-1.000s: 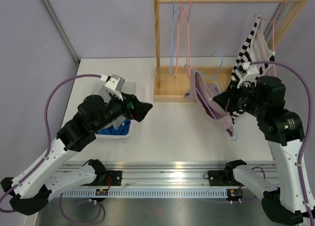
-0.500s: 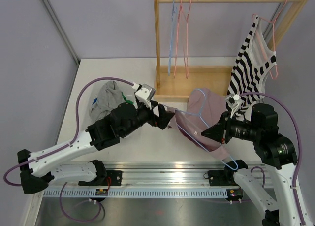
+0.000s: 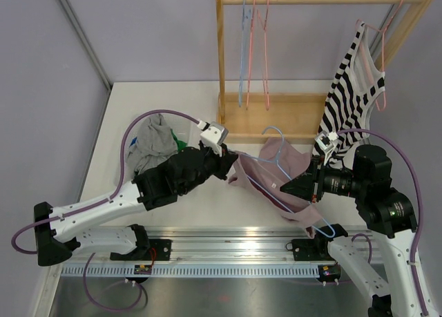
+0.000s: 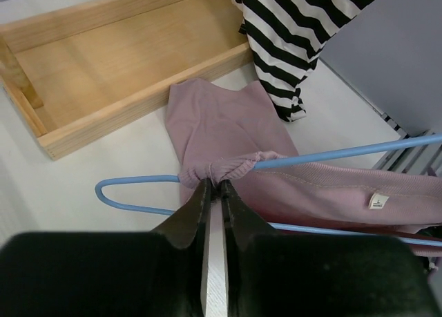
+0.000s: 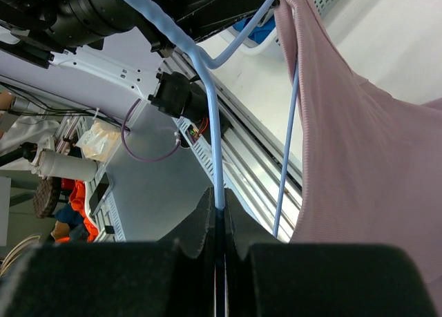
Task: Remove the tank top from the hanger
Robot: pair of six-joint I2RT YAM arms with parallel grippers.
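A pink tank top (image 3: 286, 161) hangs on a light-blue hanger (image 3: 273, 133), stretched above the table between my two arms. My left gripper (image 3: 231, 166) is shut on the bunched shoulder strap of the tank top (image 4: 228, 168), right where it wraps the hanger's wire (image 4: 131, 186); its fingertips meet at the gripper's tip (image 4: 214, 181). My right gripper (image 3: 295, 186) is shut on the hanger's blue wire (image 5: 215, 151), with its jaws pressed on both sides of it (image 5: 218, 208). The pink cloth (image 5: 359, 158) drapes to the right of that wire.
A wooden rack (image 3: 221, 68) stands at the back with its tray base (image 4: 103, 68). A black-and-white striped top (image 3: 356, 89) hangs on a pink hanger at its right end. Bare blue and pink hangers (image 3: 252, 47) hang from the rod. Grey clothes (image 3: 148, 144) lie at the left.
My left arm swung from the left side to the tank top and its jaws closed on the strap. The right arm brought the hanger forward, away from the rack.
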